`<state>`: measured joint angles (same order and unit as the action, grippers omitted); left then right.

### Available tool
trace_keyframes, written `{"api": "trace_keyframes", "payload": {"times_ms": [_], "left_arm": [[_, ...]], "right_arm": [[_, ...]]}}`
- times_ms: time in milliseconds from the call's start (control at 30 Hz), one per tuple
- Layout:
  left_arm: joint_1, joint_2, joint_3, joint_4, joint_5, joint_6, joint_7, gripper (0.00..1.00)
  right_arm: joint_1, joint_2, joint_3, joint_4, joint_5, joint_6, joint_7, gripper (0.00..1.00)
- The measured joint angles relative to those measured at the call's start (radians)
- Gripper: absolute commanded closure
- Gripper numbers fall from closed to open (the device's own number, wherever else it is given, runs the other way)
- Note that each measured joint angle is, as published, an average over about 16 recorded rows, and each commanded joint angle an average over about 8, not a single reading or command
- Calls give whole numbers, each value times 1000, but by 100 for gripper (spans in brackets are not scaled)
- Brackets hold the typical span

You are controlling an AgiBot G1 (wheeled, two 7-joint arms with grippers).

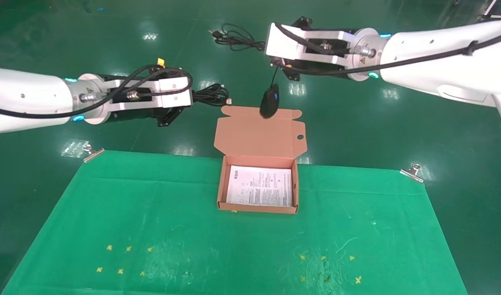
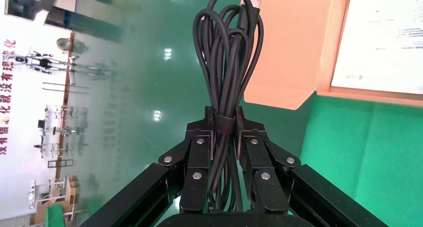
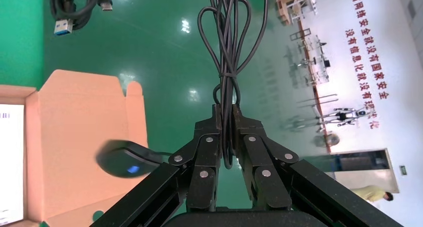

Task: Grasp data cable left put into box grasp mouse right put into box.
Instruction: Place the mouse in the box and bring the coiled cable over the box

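My left gripper [image 1: 192,98] [image 2: 224,118] is shut on the tied middle of the data cable [image 1: 211,95] [image 2: 227,52], a black bundle held in the air left of the box's lid flap [image 1: 254,135]. Higher up behind the box, my right gripper [image 1: 265,44] [image 3: 225,112] is shut on the mouse's bundled cord [image 1: 234,39] [image 3: 227,47]. The black mouse [image 1: 270,101] [image 3: 124,159], its blue light showing, dangles from that cord in front of the flap's top edge. The cardboard box [image 1: 221,184] stands open on the mat with a printed sheet [image 1: 259,185] lying inside.
A green mat [image 1: 152,229] covers the table, held by metal clips [image 1: 92,153] [image 1: 412,172] at its far corners. Yellow cross marks [image 1: 123,258] [image 1: 328,266] lie near the front. Shiny green floor lies beyond the table.
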<state>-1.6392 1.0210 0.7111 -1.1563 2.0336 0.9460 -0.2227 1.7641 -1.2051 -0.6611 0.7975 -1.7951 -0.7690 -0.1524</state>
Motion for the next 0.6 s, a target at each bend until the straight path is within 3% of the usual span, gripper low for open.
{"api": "trace_keyframes", "payload": {"times_ms": [600], "left_arm": [[26,2,18,-5,52,-8,-27,100]], "right_arm": [[-16,-33,-6,-48,21,-15,-9,100]]}}
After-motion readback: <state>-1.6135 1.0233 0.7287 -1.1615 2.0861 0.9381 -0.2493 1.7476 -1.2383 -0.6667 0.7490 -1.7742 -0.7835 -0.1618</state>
